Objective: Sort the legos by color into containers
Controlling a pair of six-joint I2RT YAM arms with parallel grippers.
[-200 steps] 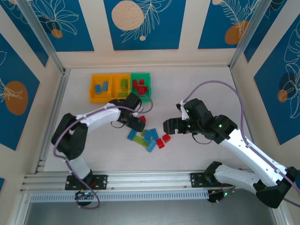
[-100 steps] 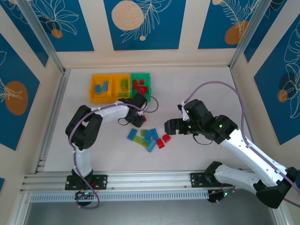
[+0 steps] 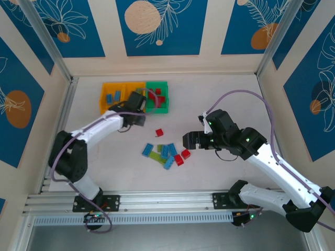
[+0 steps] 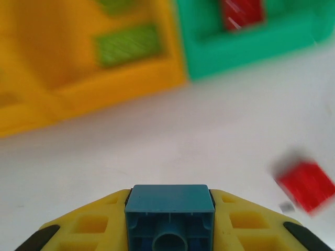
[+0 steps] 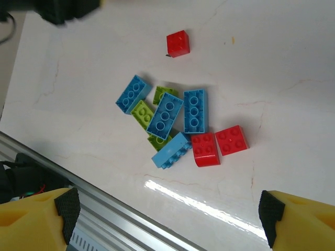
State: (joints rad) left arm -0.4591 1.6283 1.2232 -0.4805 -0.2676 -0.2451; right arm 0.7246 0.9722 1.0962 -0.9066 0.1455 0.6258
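Note:
In the left wrist view my left gripper (image 4: 170, 219) is shut on a blue lego (image 4: 170, 201), gripped between its yellow fingers (image 4: 89, 227). It hovers just in front of the containers: the middle orange-yellow bin (image 4: 104, 86) with a lime lego (image 4: 128, 44), and the green bin (image 4: 235, 49) with a red lego (image 4: 241, 13). From above, the left gripper (image 3: 137, 106) is at the bins' near edge (image 3: 137, 109). The left bin (image 3: 103, 104) holds blue legos. My right gripper (image 5: 167, 214) is open above the loose pile (image 5: 172, 123) of blue, red and lime legos.
A lone red lego (image 3: 159, 132) lies between the bins and the pile (image 3: 165, 152). The right gripper (image 3: 191, 140) hangs just right of the pile. An aluminium rail (image 3: 167, 200) runs along the near table edge, and frame posts and walls close in the other sides.
The left gripper shut on a blue lego at the pile and carried it up and left to the bins. The right arm stayed put.

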